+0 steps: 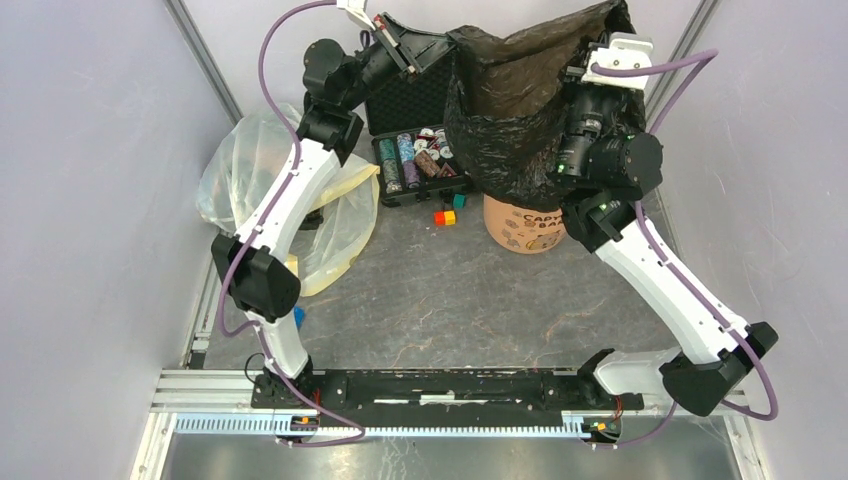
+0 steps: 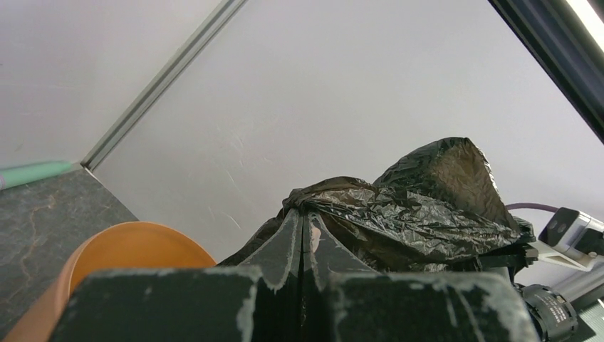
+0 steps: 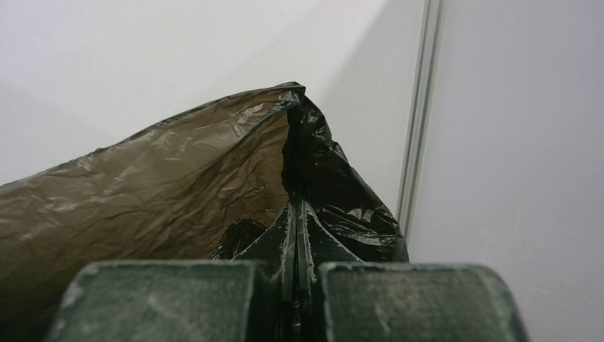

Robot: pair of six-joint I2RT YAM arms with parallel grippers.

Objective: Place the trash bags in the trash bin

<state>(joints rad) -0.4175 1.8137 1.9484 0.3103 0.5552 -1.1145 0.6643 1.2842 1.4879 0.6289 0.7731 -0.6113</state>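
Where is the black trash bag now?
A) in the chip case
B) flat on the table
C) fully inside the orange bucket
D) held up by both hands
D: the left hand and right hand each pinch the black trash bag, which hangs in the air.

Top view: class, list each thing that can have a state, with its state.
Glossy black crinkled plastic bag: held up, spread open
Left fingers: shut on black bag
Right fingers: shut on black bag
Round peach-orange plastic bucket: upright, under the bag
Black foam-lined case: lid open
Translucent yellowish plastic bag: lying crumpled
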